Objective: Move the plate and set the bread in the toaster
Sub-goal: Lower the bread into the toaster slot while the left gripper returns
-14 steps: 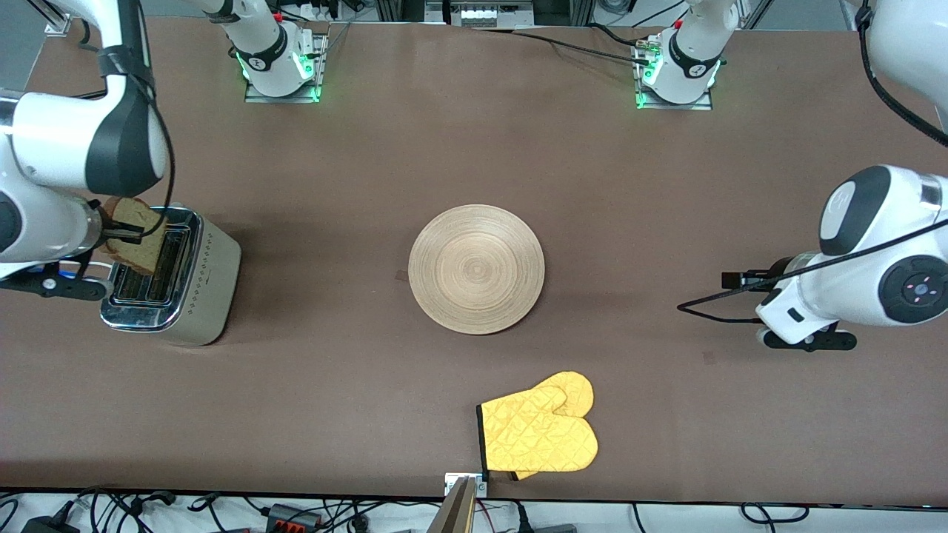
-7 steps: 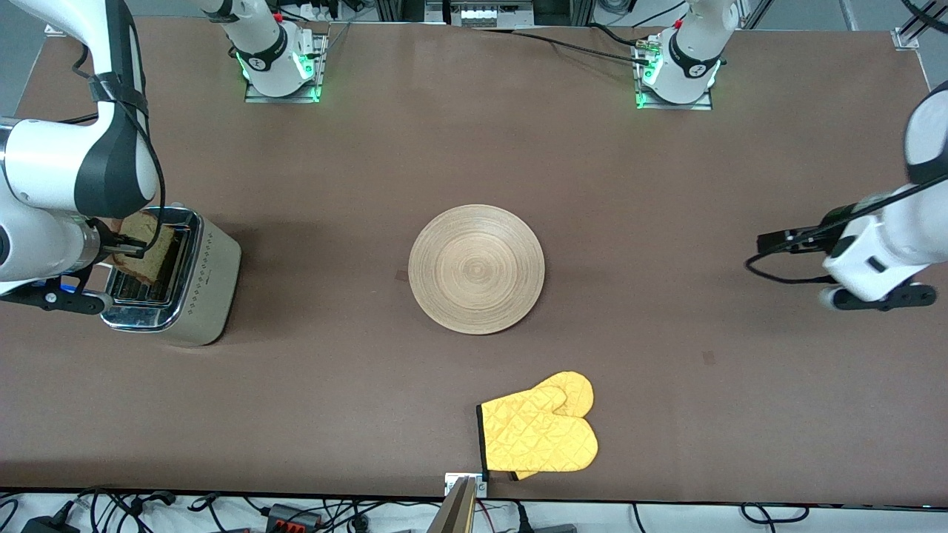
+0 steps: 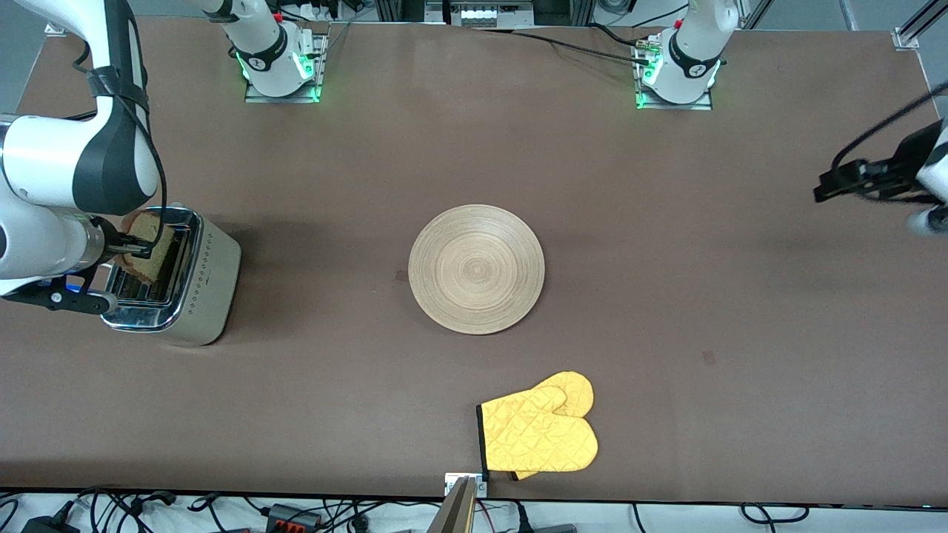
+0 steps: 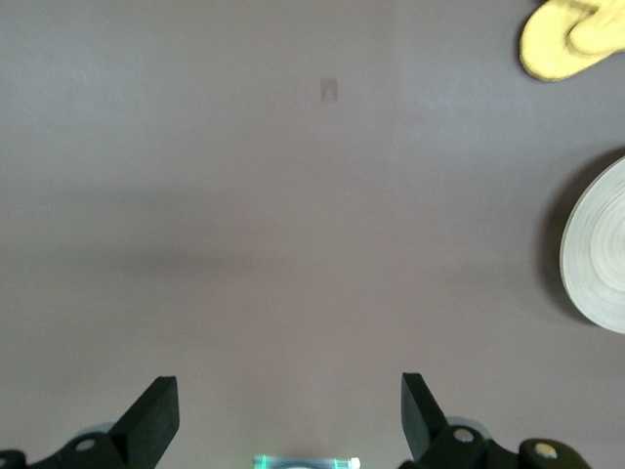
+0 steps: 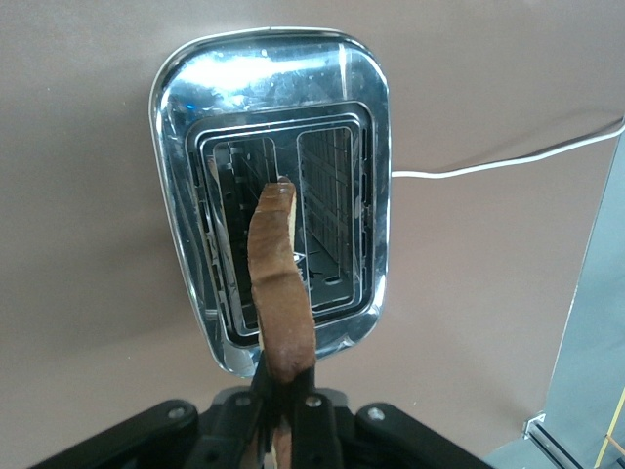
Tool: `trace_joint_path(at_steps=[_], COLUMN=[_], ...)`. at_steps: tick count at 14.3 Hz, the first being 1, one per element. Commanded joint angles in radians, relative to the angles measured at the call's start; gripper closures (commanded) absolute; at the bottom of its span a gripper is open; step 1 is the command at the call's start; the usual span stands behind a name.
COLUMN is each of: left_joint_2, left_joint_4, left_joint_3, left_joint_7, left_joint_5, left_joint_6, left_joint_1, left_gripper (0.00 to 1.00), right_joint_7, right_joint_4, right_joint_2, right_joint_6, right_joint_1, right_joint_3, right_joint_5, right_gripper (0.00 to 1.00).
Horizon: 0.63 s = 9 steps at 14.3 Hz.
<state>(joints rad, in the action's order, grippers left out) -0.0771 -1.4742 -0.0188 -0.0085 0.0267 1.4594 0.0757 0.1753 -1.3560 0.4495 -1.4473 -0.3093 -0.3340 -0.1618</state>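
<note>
Seeing brown tabletop (image 3: 666,296); our right tool (image 5: 283,415) pinches bread (image 5: 278,283) over toaster (image 5: 186,195); left tool (image 4: 288,420) spread wide, holding nothing.

My left gripper (image 4: 288,415) hangs over bare brown tabletop (image 4: 244,195), its two dark fingers (image 4: 151,420) spread wide with nothing between them. Well ahead and off to one side lie the edge of a round light-wood plate (image 4: 598,259) and a yellow quilted oven mitt (image 4: 566,39).
</note>
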Motion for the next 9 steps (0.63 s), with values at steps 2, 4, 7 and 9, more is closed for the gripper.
trace_joint_path(at_steps=[2,4,7,9], left_joint_2=[0.17,0.191,0.189,0.183], left_joint_4=[-0.153,-0.196,-0.199,-0.189], left_joint_3=[0.077,0.079,0.079,0.079], left_joint_7=[0.055,0.058,0.065,0.062], left_joint_5=[0.015,0.01,-0.007,-0.024], left_joint_6=[0.149,0.171,0.17,0.17], left_joint_1=[-0.074,-0.086,-0.106,-0.134], left_gripper=[0.0,0.0,0.0,0.0], right_joint_7=[0.003,-0.011,-0.014,-0.017], right_joint_4=[-0.006,-0.005,-0.011,-0.012], right_joint_2=[-0.029,-0.046,-0.045,-0.037], right_joint_6=[-0.008,-0.004,-0.007,-0.002], right_joint_1=[-0.004,-0.004,-0.001,0.01], right_joint_3=[0.013,0.013,0.012,0.012], right_joint_5=[0.011,0.022,0.027,0.027], right_gripper=[1.0,1.0,1.0,1.0])
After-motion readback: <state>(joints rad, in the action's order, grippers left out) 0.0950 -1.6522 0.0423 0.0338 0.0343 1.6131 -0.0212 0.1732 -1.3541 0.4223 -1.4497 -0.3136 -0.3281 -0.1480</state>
